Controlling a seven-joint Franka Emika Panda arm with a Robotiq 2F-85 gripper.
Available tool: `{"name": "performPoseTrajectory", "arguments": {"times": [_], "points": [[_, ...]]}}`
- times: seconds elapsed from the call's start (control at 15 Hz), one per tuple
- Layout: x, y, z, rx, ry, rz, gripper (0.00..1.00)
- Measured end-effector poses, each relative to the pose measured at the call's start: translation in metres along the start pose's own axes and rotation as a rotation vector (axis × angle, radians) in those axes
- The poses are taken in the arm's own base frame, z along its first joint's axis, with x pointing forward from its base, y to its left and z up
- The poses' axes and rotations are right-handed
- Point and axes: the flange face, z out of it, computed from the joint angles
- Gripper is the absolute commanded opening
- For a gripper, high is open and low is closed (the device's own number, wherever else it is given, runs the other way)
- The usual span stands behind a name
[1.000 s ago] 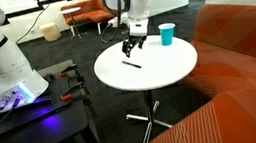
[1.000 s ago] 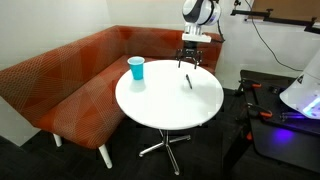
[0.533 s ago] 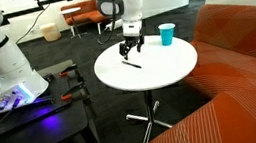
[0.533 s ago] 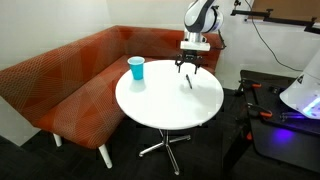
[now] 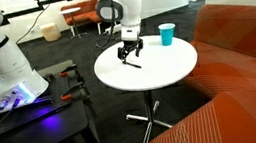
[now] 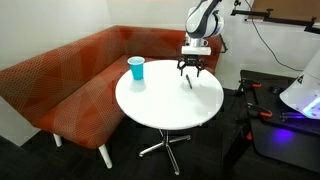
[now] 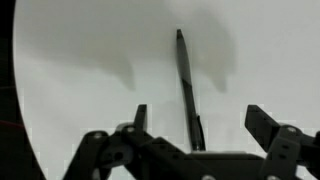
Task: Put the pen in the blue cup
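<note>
While the fingers [image 5: 124, 54] hang open and empty just above the pen [image 5: 130, 65] in an exterior view, the blue cup [image 5: 167, 35] stands well apart on the worktop [image 5: 164, 76]. In an exterior view the pen [image 6: 189, 80] lies flat. Wrist view: pen [image 7: 187, 85] between spread fingers [image 7: 262, 120]. Grasp approach, seemingly; next, lower and close.

Desk [image 5: 163, 72], round, white: surface bare between pen [image 5: 131, 65] and blue cup [image 5: 167, 35], which are well apart. Passage open.
Cup: sole upright obstacle, near the edge facing the sofa [image 5: 234, 36].
Pen: lies flat, free room on both sides, beneath the spread pincer [image 7: 190, 135].
</note>
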Motion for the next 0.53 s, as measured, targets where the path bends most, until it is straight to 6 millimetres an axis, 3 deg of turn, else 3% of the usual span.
{"name": "performPoseTrajectory", "arguments": {"times": [0.53], "points": [[0.01, 0.001, 0.015, 0.022, 0.066, 0.014, 1.0]]}}
